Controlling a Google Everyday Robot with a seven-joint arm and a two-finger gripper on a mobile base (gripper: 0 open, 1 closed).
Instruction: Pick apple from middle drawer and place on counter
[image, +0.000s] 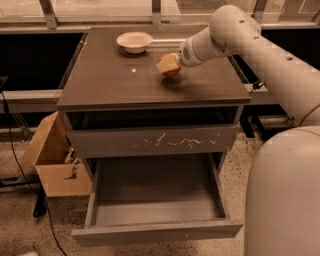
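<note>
My gripper is over the right middle of the counter, shut on the apple. Only the apple's red underside shows below the pale fingers, and it is at or just above the counter's surface. The middle drawer stands pulled out at the bottom front, and its grey floor holds nothing. The arm reaches in from the right.
A cream shallow bowl sits at the back of the counter, left of the gripper. The closed drawer front with pale scratch marks is above the open drawer. An open cardboard box stands on the floor to the left. A dark cable runs across the floor.
</note>
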